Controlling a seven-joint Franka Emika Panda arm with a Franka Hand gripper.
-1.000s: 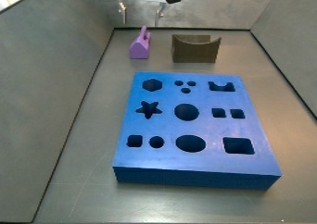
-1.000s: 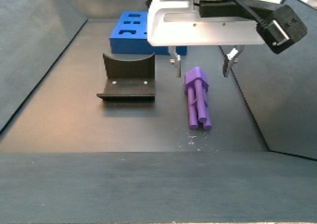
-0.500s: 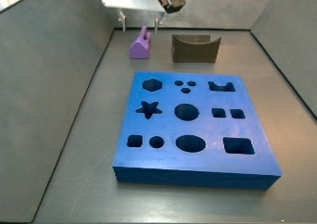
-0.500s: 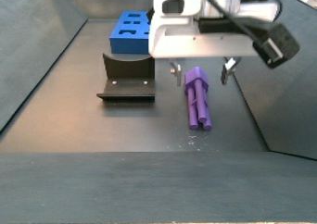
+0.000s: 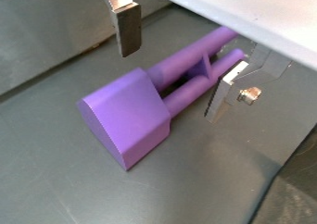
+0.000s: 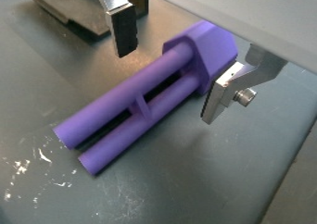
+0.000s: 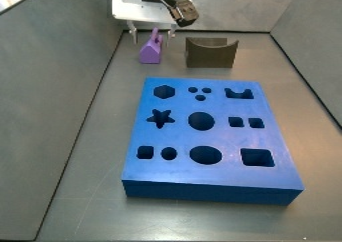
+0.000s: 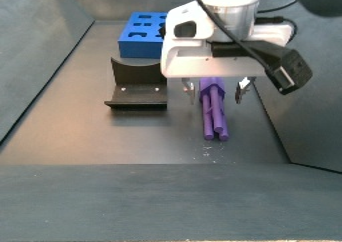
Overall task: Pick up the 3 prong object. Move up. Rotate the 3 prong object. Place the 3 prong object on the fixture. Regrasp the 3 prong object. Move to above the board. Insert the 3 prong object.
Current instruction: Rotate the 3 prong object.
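Both wrist views show the gripper (image 5: 176, 68) open, fingers straddling the prong piece (image 5: 155, 107), which lies flat beside the fixture (image 8: 136, 84); lower squarely, centre on its shaft, then close.

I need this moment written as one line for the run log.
stage: pick up | gripper: open, fingers either side of 3 prong object, not closed | 3 prong object: lying on floor | fixture: empty | board: untouched
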